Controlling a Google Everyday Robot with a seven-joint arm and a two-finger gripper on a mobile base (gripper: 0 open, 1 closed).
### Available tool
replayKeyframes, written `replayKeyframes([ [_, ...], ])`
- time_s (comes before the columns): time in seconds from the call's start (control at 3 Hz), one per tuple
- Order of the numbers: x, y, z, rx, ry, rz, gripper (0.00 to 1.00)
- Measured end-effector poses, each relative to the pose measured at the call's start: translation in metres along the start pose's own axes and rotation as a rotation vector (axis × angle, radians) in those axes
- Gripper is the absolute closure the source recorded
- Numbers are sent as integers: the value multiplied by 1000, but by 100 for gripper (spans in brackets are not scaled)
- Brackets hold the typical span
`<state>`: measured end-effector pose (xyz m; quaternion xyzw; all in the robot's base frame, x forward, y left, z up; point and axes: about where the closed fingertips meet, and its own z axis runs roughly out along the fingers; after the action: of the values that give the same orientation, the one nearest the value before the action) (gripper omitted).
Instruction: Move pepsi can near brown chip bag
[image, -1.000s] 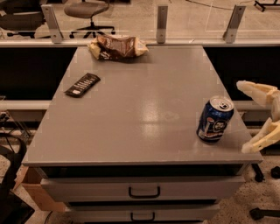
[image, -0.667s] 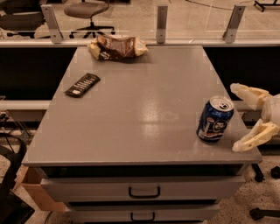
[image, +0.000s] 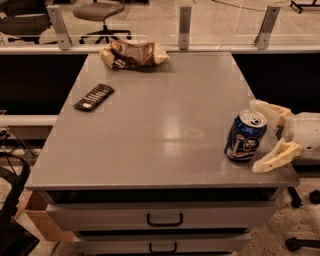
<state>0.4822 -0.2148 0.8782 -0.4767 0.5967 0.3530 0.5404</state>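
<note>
Pepsi can (image: 245, 137), upright on the grey bench (image: 160, 125), serves as our landmark; its blue side with the round logo faces us and its silver top is visible.

Nearest to us, below and to the left of the can, we see the upper drawer (image: 164, 219) with a dark handle. A second drawer (image: 162, 246) sits beneath it. Further left of the can and lower down, a cardboard box (image: 42, 222) shows beside the bench.

The can itself stands close to the bench's near right corner.

The gripper (image: 257, 136) reaches in from the can's right. Its pale fingers (image: 277, 156) are spread apart. One lies in front of and to the right of the can, and the other (image: 267, 111) lies behind and to its right, so the can's right side sits partly between them. We cannot tell whether either finger touches the can.

Beyond the can and well to its left, a flat black wrapped snack bar lies at an angle on the bench.

Farther still, well apart from the can and to its left, the brown chip bag (image: 134, 54) lies crumpled at the bench's far edge.

Behind the bag, farthest from the can, we see a metal post (image: 185, 20) of a glass partition and an office chair (image: 97, 12) on the floor.
</note>
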Motion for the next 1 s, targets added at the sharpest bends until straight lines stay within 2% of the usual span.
replayKeyframes([
  [0.33, -5, 6, 8, -22, -18, -2, 0],
  [0.67, -7, 13, 16, -44, -21, -11, 15],
  [1.0, -8, 13, 18, -49, -22, -12, 38],
])
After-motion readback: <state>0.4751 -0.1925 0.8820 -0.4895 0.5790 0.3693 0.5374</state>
